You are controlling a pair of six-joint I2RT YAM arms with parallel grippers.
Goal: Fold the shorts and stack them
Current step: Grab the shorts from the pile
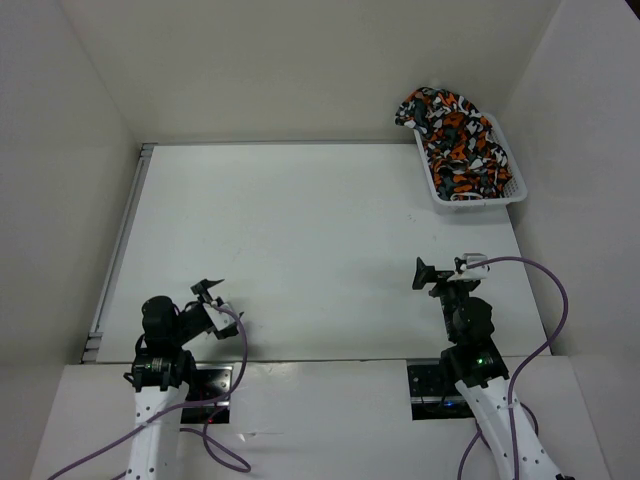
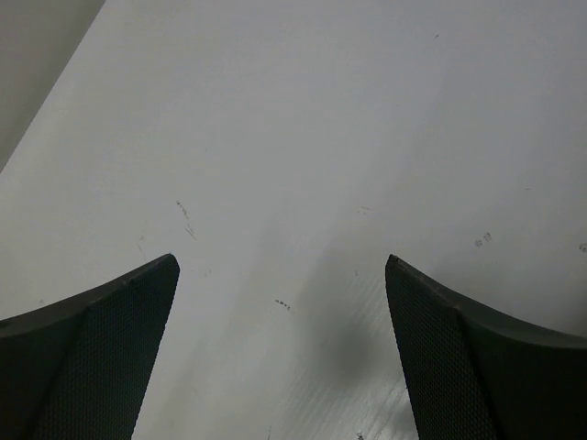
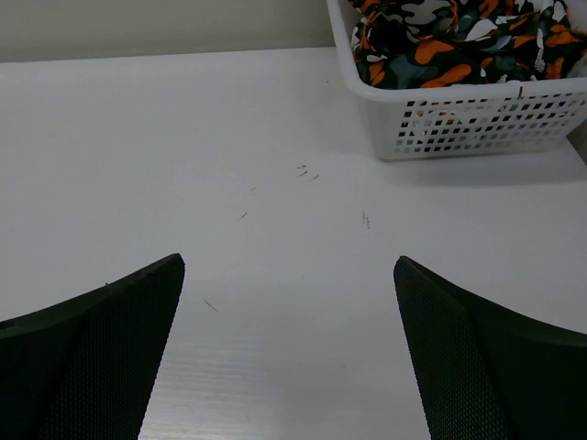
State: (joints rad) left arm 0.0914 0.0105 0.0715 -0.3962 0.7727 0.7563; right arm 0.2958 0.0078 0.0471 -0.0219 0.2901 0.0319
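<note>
From the top camera, you are seeing the shorts (image 1: 455, 140) lying bunched in the white lattice basket (image 1: 478, 200), which is sitting at the far right corner of the table (image 1: 300, 230). The cloth is showing a busy print of orange, white, black and grey-teal blotches, and one fold is spilling over the basket's far left rim. The heap is crumpled, so you cannot count how many pairs are in it. You are counting one basket and two arms. The left gripper (image 1: 210, 293) is hovering well apart from the basket, at the near left. The right gripper (image 1: 421, 275) is hanging nearer, on the basket's near side. Both are standing with jaws wide, gripping nothing.

In the left wrist view, you are seeing two dark fingers (image 2: 101, 348) spread wide over bare tabletop, their bases cut off by the frame.

In the right wrist view, two fingers (image 3: 101, 357) are spreading equally wide. The basket is sitting ahead to the right with its top and right end cut off, and the shorts are filling it to the rim.
</note>
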